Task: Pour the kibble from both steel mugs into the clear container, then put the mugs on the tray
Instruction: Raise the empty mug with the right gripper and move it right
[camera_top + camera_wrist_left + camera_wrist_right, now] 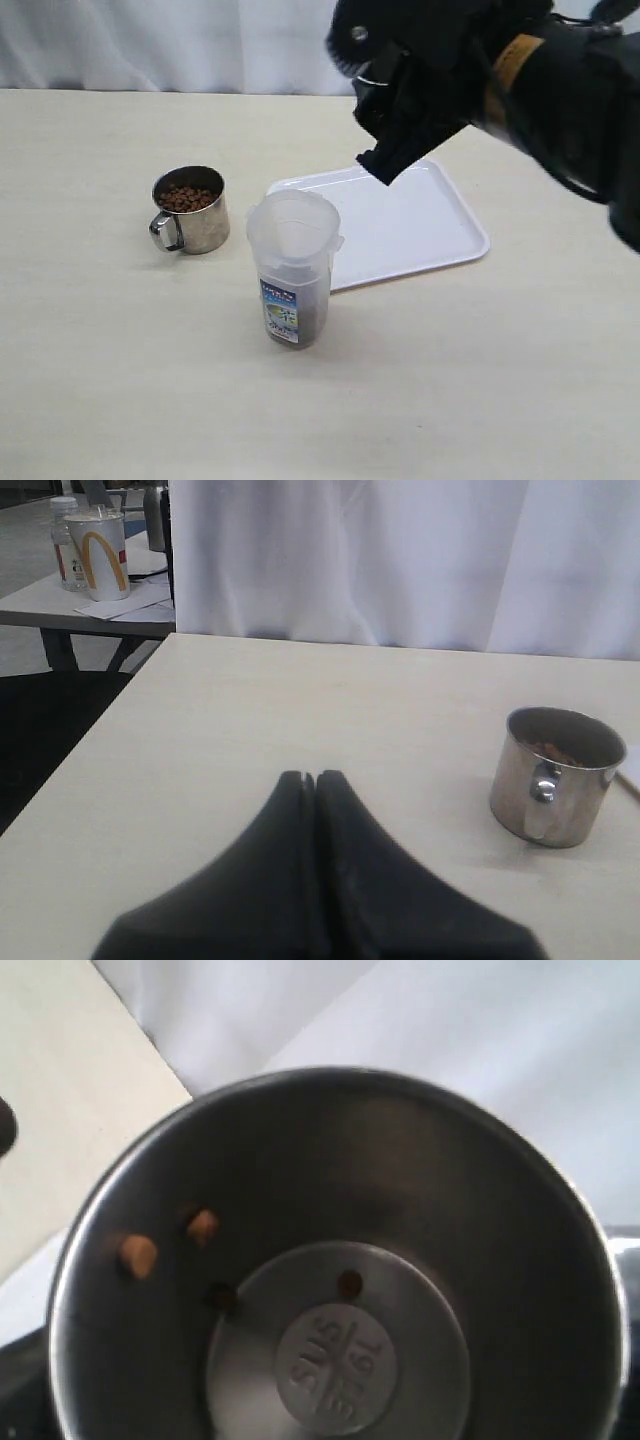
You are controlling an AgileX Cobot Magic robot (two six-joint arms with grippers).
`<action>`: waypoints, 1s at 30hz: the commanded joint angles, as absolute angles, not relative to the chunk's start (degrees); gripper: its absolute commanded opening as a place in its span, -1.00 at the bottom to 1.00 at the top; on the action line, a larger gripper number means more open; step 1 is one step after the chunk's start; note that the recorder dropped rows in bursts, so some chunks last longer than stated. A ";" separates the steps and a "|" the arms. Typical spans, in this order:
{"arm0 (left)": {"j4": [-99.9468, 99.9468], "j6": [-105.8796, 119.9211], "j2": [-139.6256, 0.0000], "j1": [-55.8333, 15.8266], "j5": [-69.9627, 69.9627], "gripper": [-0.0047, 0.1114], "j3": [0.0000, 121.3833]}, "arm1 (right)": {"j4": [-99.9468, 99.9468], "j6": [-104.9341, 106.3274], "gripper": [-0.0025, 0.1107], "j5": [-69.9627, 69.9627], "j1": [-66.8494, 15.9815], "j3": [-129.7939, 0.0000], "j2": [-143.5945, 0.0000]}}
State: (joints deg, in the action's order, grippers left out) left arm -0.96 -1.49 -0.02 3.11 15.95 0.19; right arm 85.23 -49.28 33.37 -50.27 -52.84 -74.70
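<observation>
I'm seeing a paper cup (100, 552) and a bottle (64, 555) sitting on a side table (60, 605) at the upper left of the left wrist view, well apart from the work. On the bench (100, 380), the clear container (293, 268) is standing at centre frame with kibble (300, 322) lying low inside it. The tray (420, 230) is lying just behind it to the right, and the right arm (560, 90) is blocking the tray's far edge. The full steel mug (188, 208) is standing left of centre. My left claw (308, 778) is pinching fully together on nothing. My right claw (400, 130) is gripping the near-empty steel mug (340, 1290), with a few pellets (138, 1255) clinging inside.
</observation>
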 commanded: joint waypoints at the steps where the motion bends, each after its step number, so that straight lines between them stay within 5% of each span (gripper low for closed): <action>1: -0.82 -1.78 0.00 2.63 15.55 -0.92 0.00 | 92.23 -69.37 -0.88 15.81 -36.29 -44.44 -70.84; 6: -0.82 -1.78 0.00 2.63 15.55 -0.92 0.00 | 99.95 -90.19 -0.88 7.23 -24.45 -30.79 -70.44; 30: -0.82 -1.78 0.00 2.63 15.76 -0.92 0.00 | 99.95 -96.81 -0.88 -2.69 -24.56 -36.88 -59.92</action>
State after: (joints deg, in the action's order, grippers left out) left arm -0.96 -1.59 -0.02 3.11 15.95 0.19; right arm 99.09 -94.68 -2.94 -24.74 -36.63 -61.20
